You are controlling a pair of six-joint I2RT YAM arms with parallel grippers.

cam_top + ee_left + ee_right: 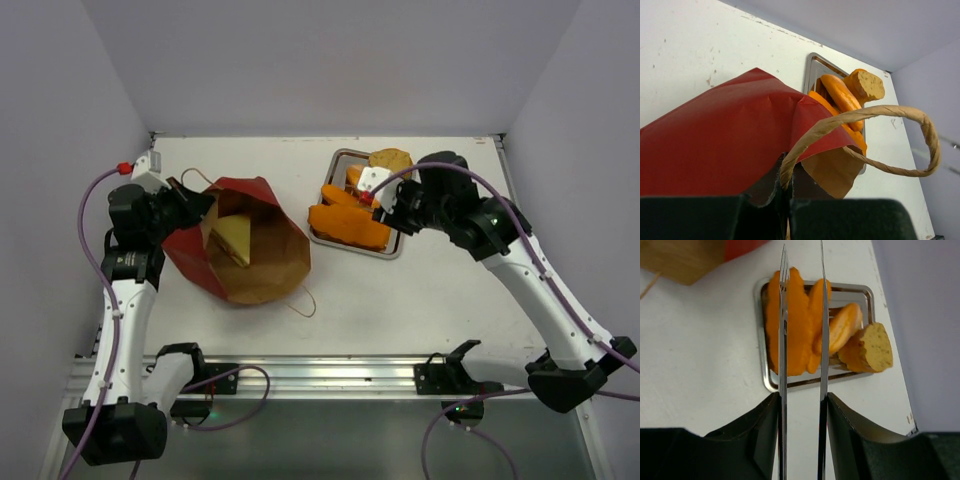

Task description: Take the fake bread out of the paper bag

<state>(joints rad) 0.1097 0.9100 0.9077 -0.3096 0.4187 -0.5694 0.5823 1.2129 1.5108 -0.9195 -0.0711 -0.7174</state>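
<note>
The paper bag [250,255] stands at the left, its brown mouth facing up. A triangular sandwich [235,240] lies inside it. My left gripper [195,205] is shut on the bag's rim and cord handle; in the left wrist view the gripper [785,192] pinches the cord handle [880,112] against the red bag [715,145]. Several pieces of fake bread [345,225] lie in the metal tray [335,160]. My right gripper [802,250] is open and empty, hovering over the orange slab [797,330], with a roll [840,327] and a bun [872,347] beside it.
The tray's rim [765,382] sits near the back wall. The bag's second cord handle [300,300] sticks out above the table towards the front. A metal rail [330,372] runs along the near edge. Walls close the table at the back and both sides.
</note>
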